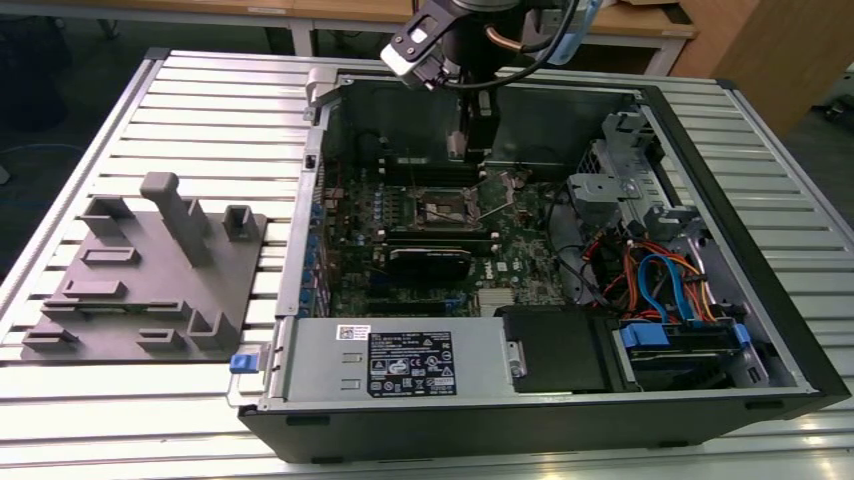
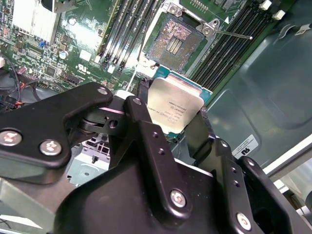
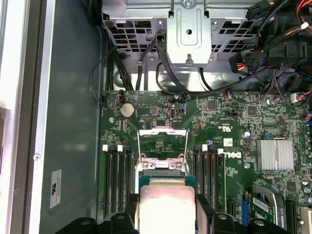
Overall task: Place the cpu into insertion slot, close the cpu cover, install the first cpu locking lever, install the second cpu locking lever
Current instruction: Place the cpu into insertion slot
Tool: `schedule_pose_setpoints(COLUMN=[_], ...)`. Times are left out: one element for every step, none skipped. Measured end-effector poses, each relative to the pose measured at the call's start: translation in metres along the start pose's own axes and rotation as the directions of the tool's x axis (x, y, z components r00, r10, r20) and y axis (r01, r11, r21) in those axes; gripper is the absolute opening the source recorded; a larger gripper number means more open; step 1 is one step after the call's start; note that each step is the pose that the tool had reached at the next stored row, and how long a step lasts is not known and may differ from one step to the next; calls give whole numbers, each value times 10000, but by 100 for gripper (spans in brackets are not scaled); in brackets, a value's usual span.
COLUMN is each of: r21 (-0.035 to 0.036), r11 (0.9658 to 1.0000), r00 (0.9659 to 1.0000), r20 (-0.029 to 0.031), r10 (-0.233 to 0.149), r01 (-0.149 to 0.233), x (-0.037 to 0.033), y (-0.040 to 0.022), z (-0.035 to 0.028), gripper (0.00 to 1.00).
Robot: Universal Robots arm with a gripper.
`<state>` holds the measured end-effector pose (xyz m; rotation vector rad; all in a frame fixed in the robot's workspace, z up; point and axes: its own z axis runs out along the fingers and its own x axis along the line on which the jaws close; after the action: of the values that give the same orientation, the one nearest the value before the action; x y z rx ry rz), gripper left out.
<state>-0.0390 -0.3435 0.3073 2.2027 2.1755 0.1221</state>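
- The gripper (image 2: 171, 121) pinched the cpu (image 2: 176, 107) between its black fingers (image 2: 141, 117), gripping two opposite edges.
- In both wrist views the cpu hung over the green board, near the insertion slot (image 2: 173, 41) but not in it.
- The slot lay bare, and the cpu cover (image 3: 162, 142) stood raised.
- All of this sat inside the open computer case (image 1: 747, 200).

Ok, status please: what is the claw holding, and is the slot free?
Claw shut on the cpu. Cpu near the insertion slot, not yet in. Cpu cover open; nothing in the slot.

Behind the slatted metal table (image 1: 160, 110), wooden desks (image 1: 647, 22).
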Motion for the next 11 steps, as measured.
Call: schedule_pose_setpoints(r21=[0, 0, -1, -1, 0, 1, 2, 2, 1, 1, 2], r11=[10000, 10000, 10000, 10000, 10000, 10000, 10000, 10000, 10000, 10000, 10000], r00=[10000, 10000, 10000, 10000, 10000, 10000, 10000, 10000, 10000, 10000, 10000], r20=[0, -1, -1, -2, -2, -1, 0, 0, -2, -1, -1], r10=[0, 0, 0, 0, 1, 1, 0, 0, 0, 0, 0], r01=[0, 0, 0, 0, -1, -1, 0, 0, 0, 0, 0], x=[0, 0, 0, 0, 0, -1, -1, -1, -1, -2, -2], y=[0, 0, 0, -1, -2, -2, -3, -4, -5, -6, -7], z=[1, 2, 5, 9, 16, 25, 34, 45, 57, 71, 87], gripper=[54, 54, 54, 54, 54, 54, 54, 54, 54, 54, 54])
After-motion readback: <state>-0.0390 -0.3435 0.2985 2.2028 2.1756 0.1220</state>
